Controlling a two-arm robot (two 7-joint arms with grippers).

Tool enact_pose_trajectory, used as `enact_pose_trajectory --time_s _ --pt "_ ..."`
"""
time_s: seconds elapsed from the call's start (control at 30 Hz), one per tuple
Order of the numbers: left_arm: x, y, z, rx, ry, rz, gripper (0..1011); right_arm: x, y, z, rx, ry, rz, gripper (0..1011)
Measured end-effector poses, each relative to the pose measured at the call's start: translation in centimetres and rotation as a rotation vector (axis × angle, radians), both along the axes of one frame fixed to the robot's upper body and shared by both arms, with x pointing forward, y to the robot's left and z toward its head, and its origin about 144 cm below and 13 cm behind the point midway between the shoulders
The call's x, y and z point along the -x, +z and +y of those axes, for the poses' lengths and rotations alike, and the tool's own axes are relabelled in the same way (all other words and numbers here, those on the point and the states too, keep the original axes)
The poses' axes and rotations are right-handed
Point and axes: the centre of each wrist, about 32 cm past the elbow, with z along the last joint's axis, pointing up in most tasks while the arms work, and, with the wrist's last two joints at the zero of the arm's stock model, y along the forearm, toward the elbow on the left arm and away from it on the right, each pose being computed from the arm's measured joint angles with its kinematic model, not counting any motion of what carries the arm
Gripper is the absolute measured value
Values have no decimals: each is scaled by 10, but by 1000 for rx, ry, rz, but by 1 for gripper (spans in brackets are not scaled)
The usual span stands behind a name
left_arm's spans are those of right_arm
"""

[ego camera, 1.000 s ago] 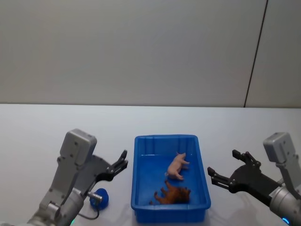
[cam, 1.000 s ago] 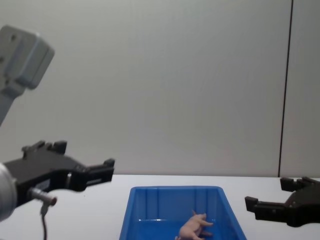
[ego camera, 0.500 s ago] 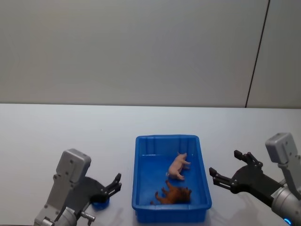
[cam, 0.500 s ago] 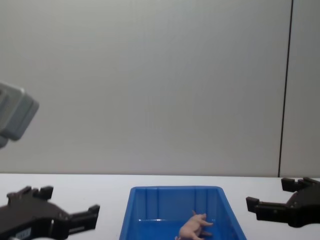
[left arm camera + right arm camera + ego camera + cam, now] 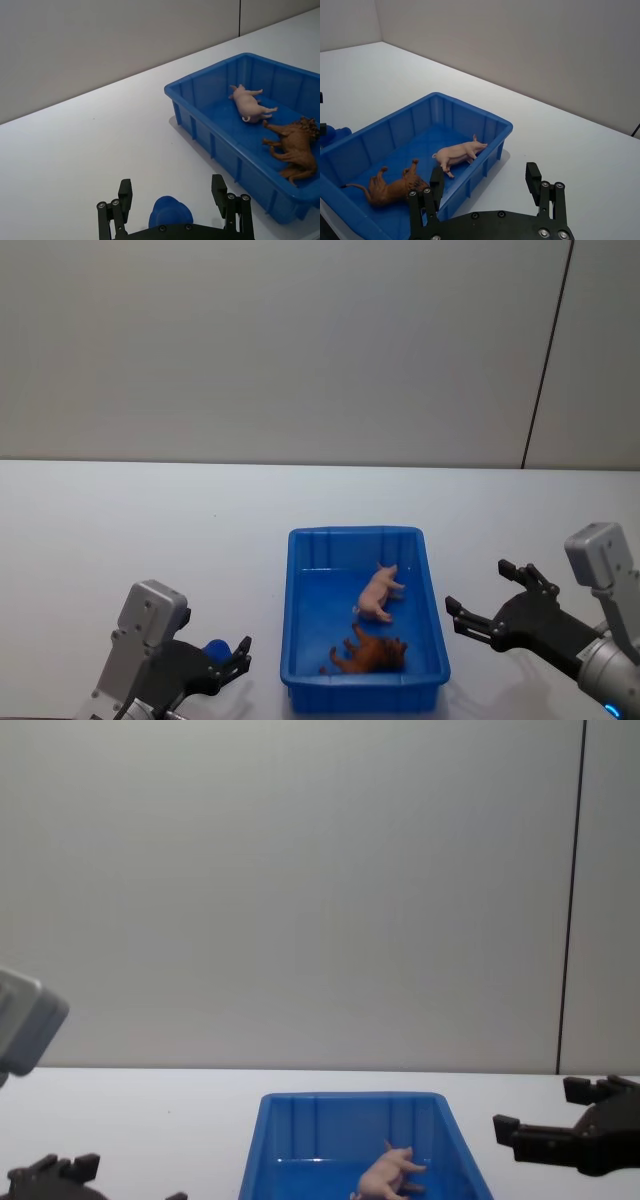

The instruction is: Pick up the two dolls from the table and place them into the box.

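You can see two dolls already inside the blue box (image 5: 366, 615), which stands on the white desk (image 5: 150, 520) near its front edge, about the middle. The pink pig (image 5: 378, 592) lies on its side in the middle of the box floor. The brown lion (image 5: 368, 654) lies on its side too, close to the front wall of the box, just beside the pig but not touching it. A blue object is left on the desk surface that shows.

Your left hand (image 5: 232, 661) is low near the front edge of the desk, to the left of the box, with its fingers spread and nothing gripped yet. The small blue round object (image 5: 170, 218) lies on the desk between its open fingers; what it is, I cannot tell. Your right hand (image 5: 493, 600) hovers to the right of the box, close to its right wall, also spread and empty.

In my judgement the placing step is not finished and the task is not yet complete. The next move calls only for closing the left hand on the blue object, while the right arm stays still. Take care that the right hand does not push the box wall.
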Motion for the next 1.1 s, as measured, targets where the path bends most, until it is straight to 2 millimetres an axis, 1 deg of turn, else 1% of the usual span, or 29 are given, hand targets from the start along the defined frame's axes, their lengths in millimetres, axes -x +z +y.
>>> enact_pose_trajectory --time_s 0.43,0.8,0.87,0.97,1.0,1.03,1.1 --pt "-8 -17 8 17 2 43 1002 0 0 0 0 0 0 1001" --pt "-12 -25 13 31 -11 83 1001 0 0 0 0 0 0 1001" --pt "-13 -26 14 33 -15 92 981 0 0 0 0 0 0 1001" --pt "-14 -27 15 35 -18 102 914 0 0 0 0 0 0 1001" --pt "-14 -28 16 36 -19 106 863 0 0 0 0 0 0 1001" --pt "-14 -28 16 36 -19 107 863 0 0 0 0 0 0 1001" --pt "-15 -28 17 37 -21 110 813 0 0 0 0 0 0 1001"
